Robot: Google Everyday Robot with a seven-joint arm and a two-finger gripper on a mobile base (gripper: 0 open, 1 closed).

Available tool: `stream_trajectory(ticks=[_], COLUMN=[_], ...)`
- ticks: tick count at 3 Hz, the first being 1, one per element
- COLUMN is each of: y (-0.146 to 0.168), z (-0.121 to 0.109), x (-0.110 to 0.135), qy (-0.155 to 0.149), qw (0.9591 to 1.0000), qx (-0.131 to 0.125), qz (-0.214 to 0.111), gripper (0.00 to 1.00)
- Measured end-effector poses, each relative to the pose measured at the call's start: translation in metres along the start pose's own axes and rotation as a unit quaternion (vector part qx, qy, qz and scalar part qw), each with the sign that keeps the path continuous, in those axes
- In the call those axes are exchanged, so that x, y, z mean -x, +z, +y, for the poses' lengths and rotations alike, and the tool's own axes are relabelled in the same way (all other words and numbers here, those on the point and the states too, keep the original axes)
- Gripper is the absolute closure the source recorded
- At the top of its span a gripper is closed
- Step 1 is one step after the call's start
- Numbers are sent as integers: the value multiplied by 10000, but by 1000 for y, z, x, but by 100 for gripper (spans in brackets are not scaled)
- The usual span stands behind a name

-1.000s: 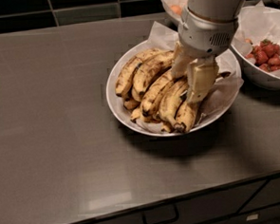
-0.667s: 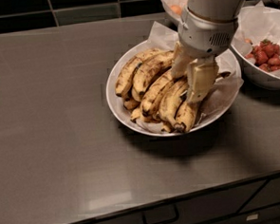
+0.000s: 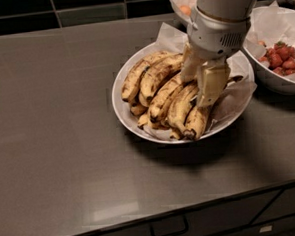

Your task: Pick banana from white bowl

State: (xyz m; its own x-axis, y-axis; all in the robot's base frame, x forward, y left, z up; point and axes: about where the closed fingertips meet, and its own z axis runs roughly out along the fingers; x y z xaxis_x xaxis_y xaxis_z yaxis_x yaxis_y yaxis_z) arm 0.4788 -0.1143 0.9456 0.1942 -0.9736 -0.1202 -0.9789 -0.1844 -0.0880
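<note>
The white bowl (image 3: 118, 107), wide and lined with crinkled white paper, stands at the middle right of the dark counter and holds several overripe speckled bananas. My gripper (image 3: 200, 82) reaches down from the top right into the bowl's right half. Its two pale fingers (image 3: 212, 82) stand apart, one on each side of the upper end of a long brown-speckled banana (image 3: 179, 108) that points its dark tip toward the bowl's front rim. The finger ends are partly hidden among the bananas. I cannot tell if they press on the banana.
A white bowl of red strawberries (image 3: 283, 61) stands close to the right of the banana bowl. A white bowl of small orange fruit (image 3: 183, 7) is behind the arm. The counter's front edge and a drawer handle (image 3: 169, 229) run along the bottom.
</note>
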Motion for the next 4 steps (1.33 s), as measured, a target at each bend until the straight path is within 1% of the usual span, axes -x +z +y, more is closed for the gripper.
stream_trajectory(ticks=[4], y=[1], z=[-1], x=[0], qy=[-9], qw=[10000], qx=[22], qz=[15], gripper=[47])
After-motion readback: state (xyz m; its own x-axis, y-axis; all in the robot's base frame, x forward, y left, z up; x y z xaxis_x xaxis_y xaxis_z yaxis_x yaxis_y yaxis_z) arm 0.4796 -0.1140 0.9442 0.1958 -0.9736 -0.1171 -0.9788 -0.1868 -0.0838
